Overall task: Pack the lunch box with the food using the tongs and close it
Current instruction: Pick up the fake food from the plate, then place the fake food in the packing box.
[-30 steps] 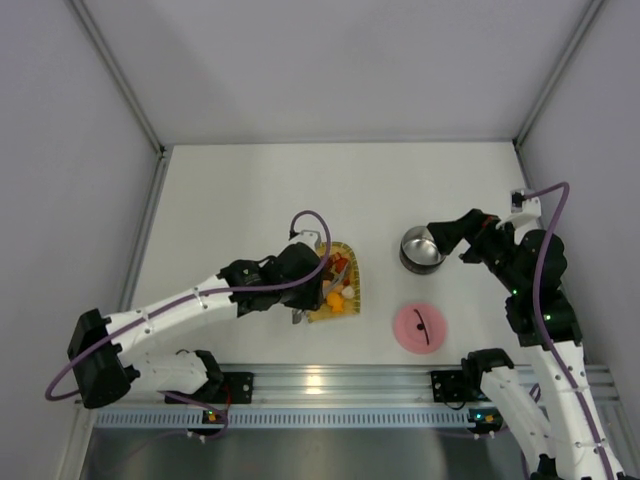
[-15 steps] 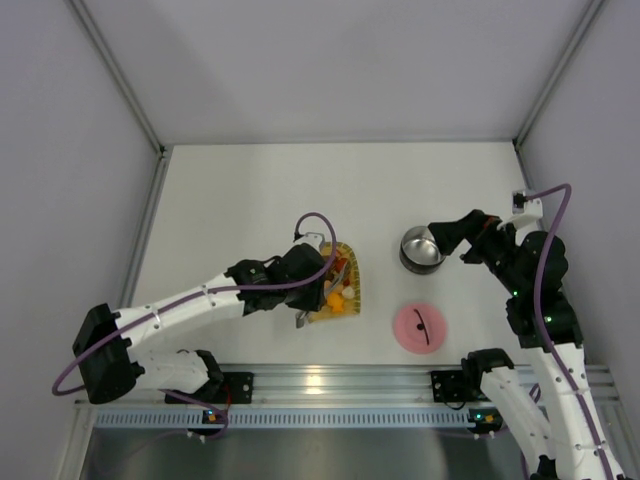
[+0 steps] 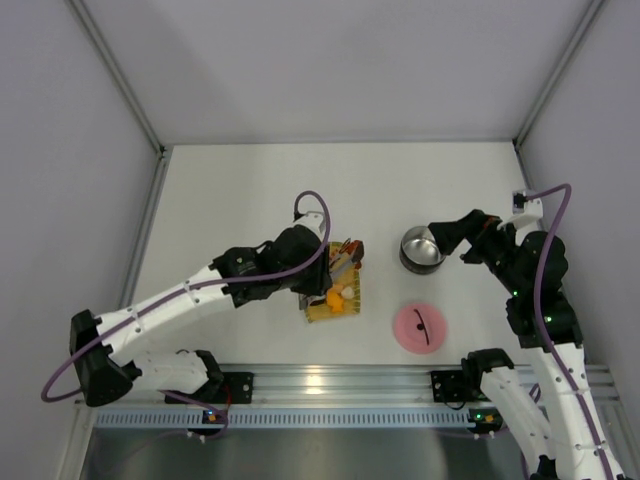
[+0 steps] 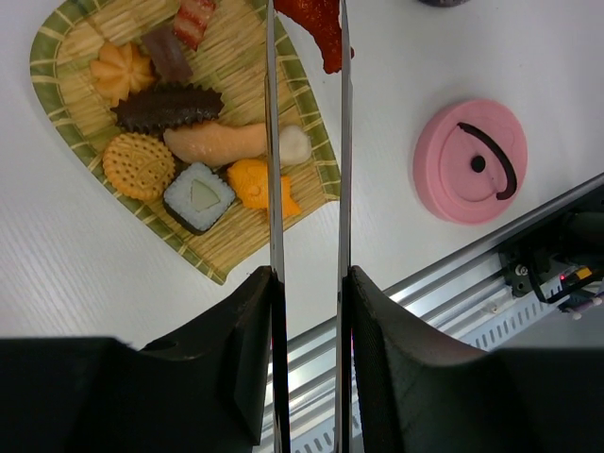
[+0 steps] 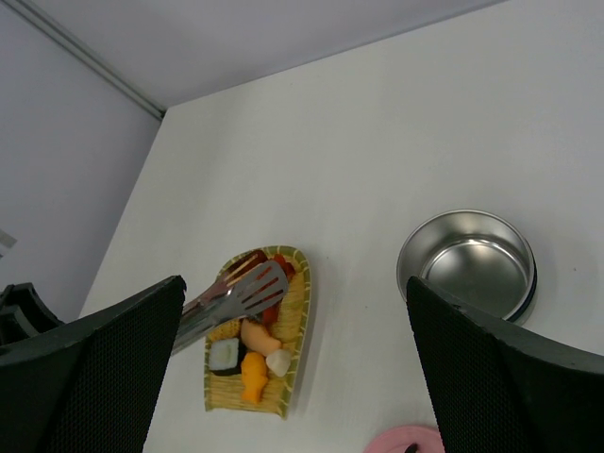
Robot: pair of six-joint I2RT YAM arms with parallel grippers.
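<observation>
1. Top: your left gripper (image 3: pixel 320 272) clamped the tongs (image 3: pixel 344 260) over the tray (image 3: pixel 318 314); lunch box (image 3: pixel 422 249) sat open, lid (image 3: pixel 420 327) apart.
2. Left wrist: tongs pinched a red piece (image 4: pixel 316 24).
3. Right wrist: right gripper (image 5: pixel 293 281) gaped, empty, near the lunch box.

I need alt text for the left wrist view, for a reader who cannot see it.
The left gripper squeezes silver tongs with a red piece between their tips. A yellow woven tray of toy food lies at left, a pink lid at right.
</observation>
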